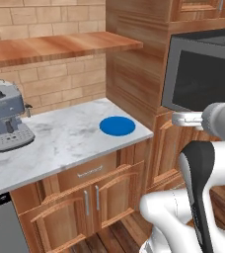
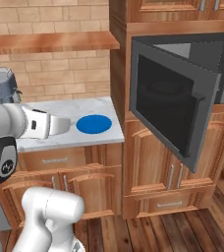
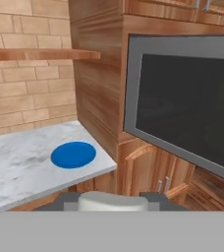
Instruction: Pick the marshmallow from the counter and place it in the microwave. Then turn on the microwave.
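Marshmallow sits white and stubby between the gripper fingers, pinched and held in the air, right of the counter and blue plate, before the microwave with its door swung open.

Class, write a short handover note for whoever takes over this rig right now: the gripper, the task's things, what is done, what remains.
Gripper: shut on the marshmallow, which sits white between the finger tips in the hand view.
Microwave: door swung open, to the right of the counter.
Blue plate: lies on the counter, nothing on it.
Done: marshmallow picked up off the counter.
Left: carry it into the microwave, release it, shut the door, turn the microwave on.
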